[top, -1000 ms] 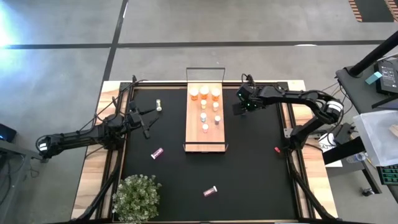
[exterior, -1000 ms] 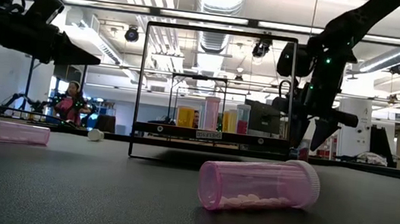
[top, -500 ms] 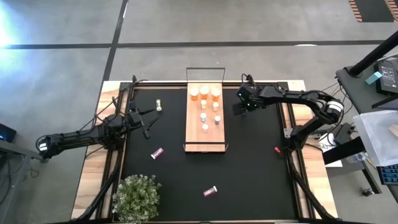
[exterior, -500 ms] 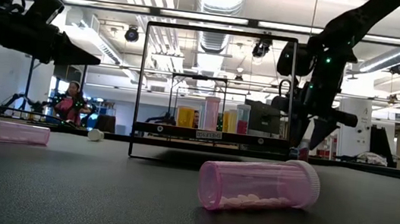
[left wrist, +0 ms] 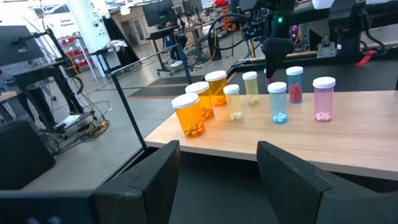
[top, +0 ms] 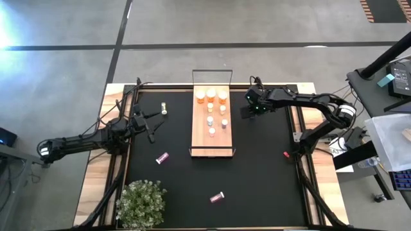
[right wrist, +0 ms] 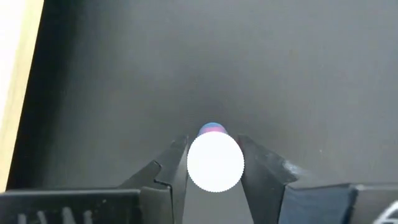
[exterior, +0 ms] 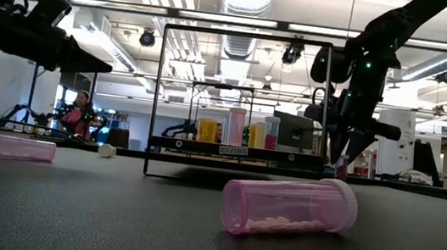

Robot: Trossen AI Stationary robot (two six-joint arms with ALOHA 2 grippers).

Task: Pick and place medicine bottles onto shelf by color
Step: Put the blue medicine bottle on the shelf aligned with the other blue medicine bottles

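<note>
The light-wood shelf (top: 214, 142) lies mid-table with three amber bottles (top: 211, 95) at its far end and several slim ones (top: 210, 120) in front of them; they also show in the left wrist view (left wrist: 249, 99). My right gripper (top: 247, 111) is just right of the shelf's far end, pointing down, shut on a small white-capped bottle (right wrist: 215, 161). My left gripper (left wrist: 217, 174) is open and empty above the mat, left of the shelf (top: 151, 126). Loose bottles lie on their sides on the mat: a whitish one (top: 164, 109) and two pink ones (top: 162, 157) (top: 218, 197). My right gripper pinches the bottle's white cap (right wrist: 193, 163) between its two fingers, one on each side. The fingers come from above, pointing down, and the bottle stands upright under them. Its lower end (exterior: 338, 167) is down by the mat; whether it rests there I cannot tell.
A potted plant (top: 141, 203) stands at the near left corner. A small red bit (top: 286, 154) lies at the mat's right edge. The shelf's black wire frame (exterior: 238, 110) rises at its ends. Bare black mat stretches on both sides of the shelf.
</note>
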